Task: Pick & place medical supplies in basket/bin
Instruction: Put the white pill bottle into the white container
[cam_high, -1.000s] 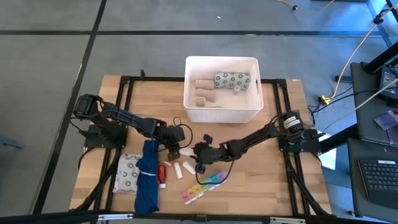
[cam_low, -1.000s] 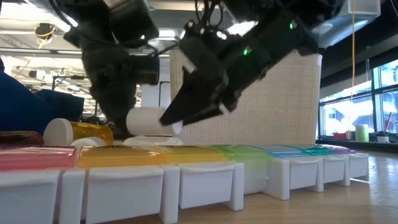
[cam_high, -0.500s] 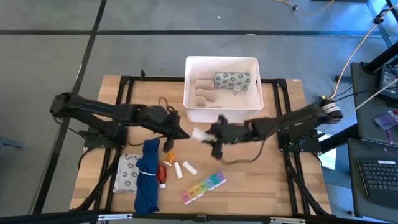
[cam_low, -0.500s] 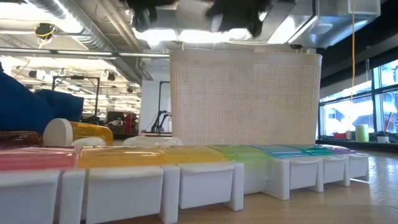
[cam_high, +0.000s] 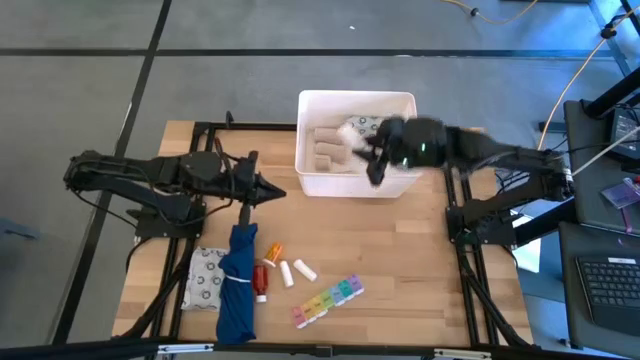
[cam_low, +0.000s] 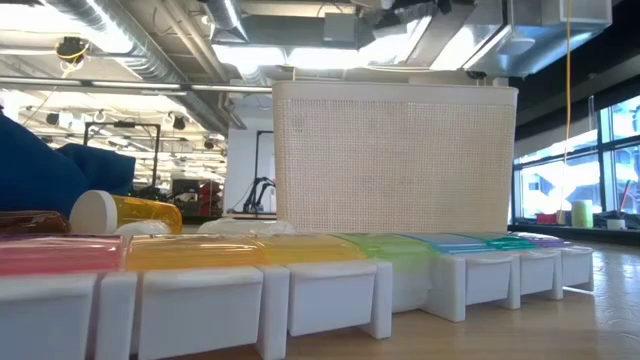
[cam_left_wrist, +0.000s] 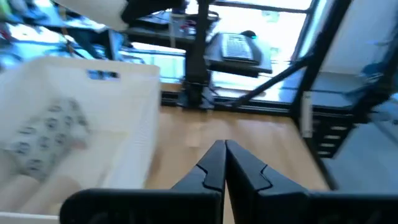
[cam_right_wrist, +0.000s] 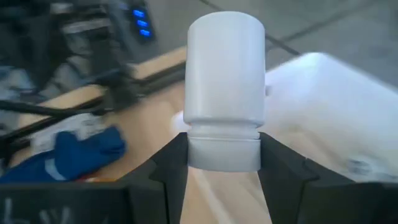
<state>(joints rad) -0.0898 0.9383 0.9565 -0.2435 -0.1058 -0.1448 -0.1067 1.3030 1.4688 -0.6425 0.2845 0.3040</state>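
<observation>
Overhead, you have the right gripper (cam_high: 372, 158) over the white tub (cam_high: 356, 181) near the upper centre of the frame, at the tub's right half, above the grey-patterned packet (cam_high: 362, 125). Tan gauze rolls (cam_high: 326, 147) lie in the tub's left half. Your left gripper (cam_high: 270, 193) sits left of the tub's lower left corner, its fingers pinched to a point and holding nothing. Lower left on the tabletop (cam_high: 430, 260) lie a second patterned packet (cam_high: 205, 276) and the blue cloth (cam_high: 238, 283) beside it. Right of the cloth are an orange pill bottle (cam_high: 273, 251), a red tube (cam_high: 261, 281), two small white items (cam_high: 295, 270), and the rainbow pill organizer (cam_high: 326, 301) towards the bottom centre.

From tabletop level, you see the pill organizer (cam_low: 300, 268) stretched across the foreground, the tub's perforated wall (cam_low: 395, 160) rising behind it at centre, and the orange bottle (cam_low: 125, 213) lying on its side at the left. Dark arm parts show only at the top edge.

Through the left wrist camera, your fingers (cam_left_wrist: 217, 165) meet tip to tip with nothing between them. The tub (cam_left_wrist: 127, 93) fills the left of the frame, with the patterned packet (cam_left_wrist: 46, 134) and a gauze roll (cam_left_wrist: 28, 186) inside.

Through the right wrist camera, the gripper (cam_right_wrist: 223, 158) is clamped on the cap end of a white pill bottle (cam_right_wrist: 225, 81), which stands out ahead of the fingers. The tub rim (cam_right_wrist: 323, 99) is at the right and the blue cloth (cam_right_wrist: 81, 152) at the lower left.
</observation>
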